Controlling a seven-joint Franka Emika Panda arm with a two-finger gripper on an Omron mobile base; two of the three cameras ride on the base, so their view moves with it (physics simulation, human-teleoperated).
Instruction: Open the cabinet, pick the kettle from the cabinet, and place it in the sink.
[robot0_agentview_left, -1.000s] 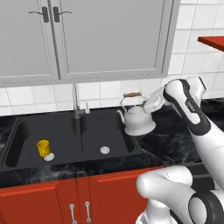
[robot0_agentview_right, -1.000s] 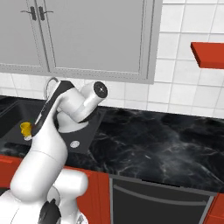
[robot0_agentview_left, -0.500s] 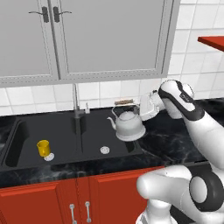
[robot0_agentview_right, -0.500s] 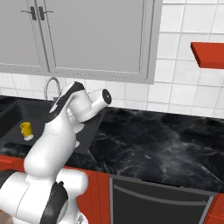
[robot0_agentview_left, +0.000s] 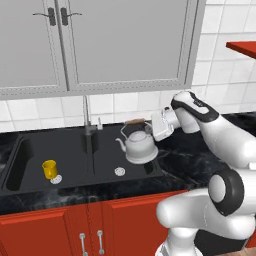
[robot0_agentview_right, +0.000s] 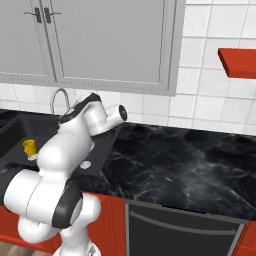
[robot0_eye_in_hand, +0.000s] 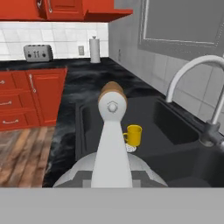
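The silvery-white kettle (robot0_agentview_left: 139, 147) hangs low in the right basin of the black sink (robot0_agentview_left: 102, 156), spout pointing left. My gripper (robot0_agentview_left: 148, 123) reaches in from the right and is shut on the kettle's arched handle near its brown grip. In the hand view the kettle's handle (robot0_eye_in_hand: 111, 131) rises up the middle with the rounded body below it, and the sink (robot0_eye_in_hand: 175, 127) lies beyond. Whether the kettle's base touches the basin floor I cannot tell. A red wall cabinet (robot0_eye_in_hand: 65, 8) shows at the top of the hand view.
A small yellow cup (robot0_agentview_left: 49, 169) stands in the left basin. The silver tap (robot0_agentview_left: 87, 120) rises behind the divider. Grey-doored cabinets (robot0_agentview_left: 125, 45) hang overhead. A toaster (robot0_eye_in_hand: 37, 53) sits on the far counter above red drawers (robot0_eye_in_hand: 30, 98). Black marble counter (robot0_agentview_right: 190, 160) stretches right.
The arm has carried the kettle leftwards and downwards, from above the sink's right rim to low inside the right basin. The grip has stayed the same.
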